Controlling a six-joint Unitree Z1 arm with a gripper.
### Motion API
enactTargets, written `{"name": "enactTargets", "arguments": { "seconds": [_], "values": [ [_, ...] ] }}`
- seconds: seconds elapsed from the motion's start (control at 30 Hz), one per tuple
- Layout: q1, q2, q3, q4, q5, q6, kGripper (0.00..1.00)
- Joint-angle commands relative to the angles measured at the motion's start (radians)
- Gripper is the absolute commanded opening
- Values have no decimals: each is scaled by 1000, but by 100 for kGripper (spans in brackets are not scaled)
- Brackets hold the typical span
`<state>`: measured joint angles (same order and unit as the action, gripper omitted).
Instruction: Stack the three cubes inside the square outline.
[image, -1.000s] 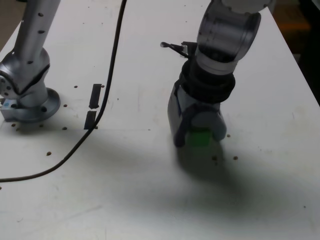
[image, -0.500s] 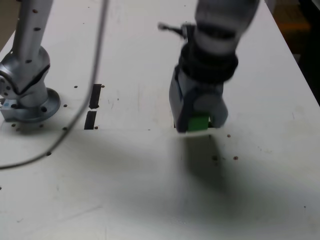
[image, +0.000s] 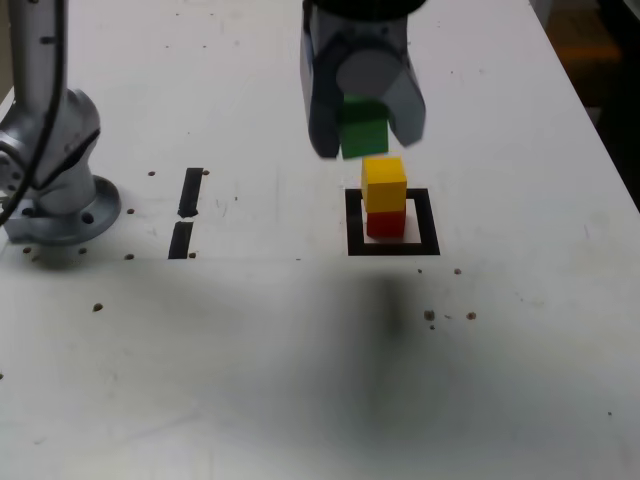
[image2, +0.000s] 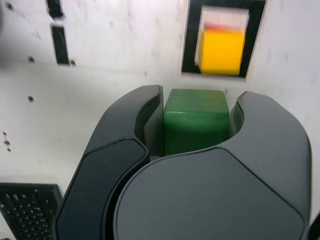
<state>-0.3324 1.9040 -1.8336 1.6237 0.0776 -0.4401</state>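
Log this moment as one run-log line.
gripper: shut on green cube | raised above stack | yellow cube on red cube | in outline

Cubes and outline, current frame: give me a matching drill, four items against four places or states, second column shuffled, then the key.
Column 1:
1. green cube
2. yellow cube
3. red cube
4. square outline

Column 2:
A. flat on the table, framing the base of the stack
B. held in the pincer, off the table, above the stack
C. bottom of the stack, resting inside the black border
D. sitting on top of another cube, nothing resting on it

Pairs: 1-B, 2-D, 3-C, 4-A
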Motion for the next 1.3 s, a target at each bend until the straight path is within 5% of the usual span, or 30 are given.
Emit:
{"name": "enactTargets", "arguments": {
  "seconds": [0.0, 0.3, 0.93, 1.27],
  "values": [
    [36, -2, 24, 3, -3, 31, 21],
    [130, 48, 46, -27, 2, 90, 21],
    [132, 102, 50, -106, -40, 101, 22],
    [133, 111, 76, -134, -37, 104, 37]
  ]
}}
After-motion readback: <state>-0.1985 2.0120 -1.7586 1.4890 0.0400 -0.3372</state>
